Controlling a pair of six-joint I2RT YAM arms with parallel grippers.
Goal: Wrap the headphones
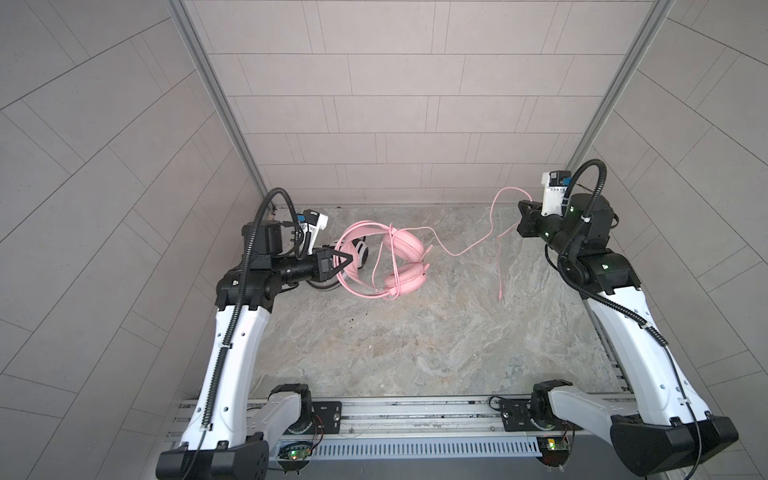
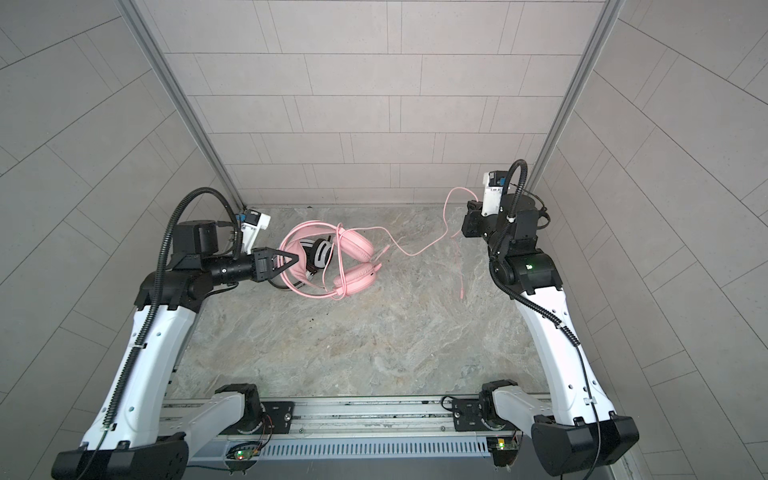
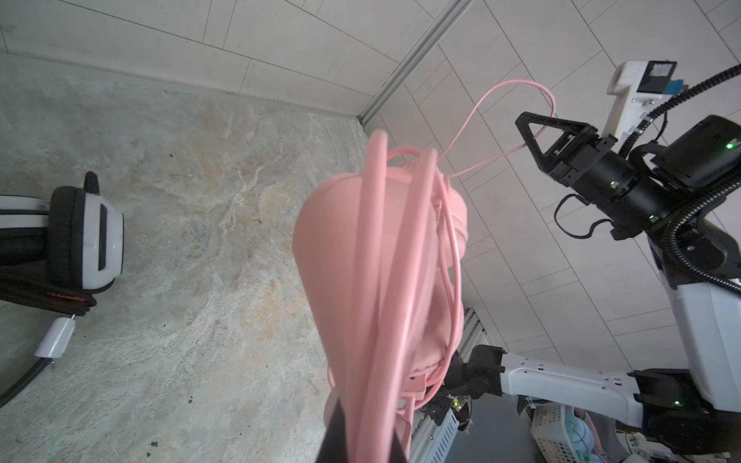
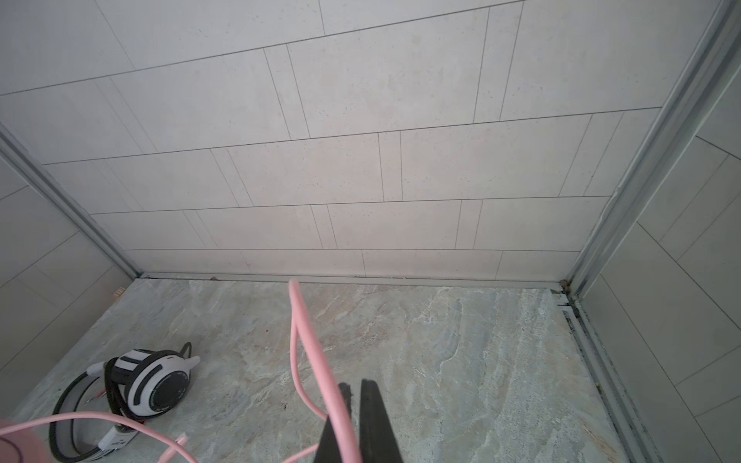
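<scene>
- While my left claw (image 1: 348, 261) clamps the pink headset (image 1: 405, 259) at its headband, my right claw (image 3: 526, 122) pinches the pink cable (image 1: 465, 249).
- Behind it lies the striped headset (image 4: 154, 381).

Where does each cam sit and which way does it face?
Top views: high above the base rail, looking down at the marble table; both arms show, left gripper clamping the all-pink over-ear headset.
Left wrist: on the left arm, facing across the table to the right gripper.
Right wrist: on the right arm, facing the back wall; its fingertips pinch the pink cable.
Shared: white-and-black striped headset.
</scene>
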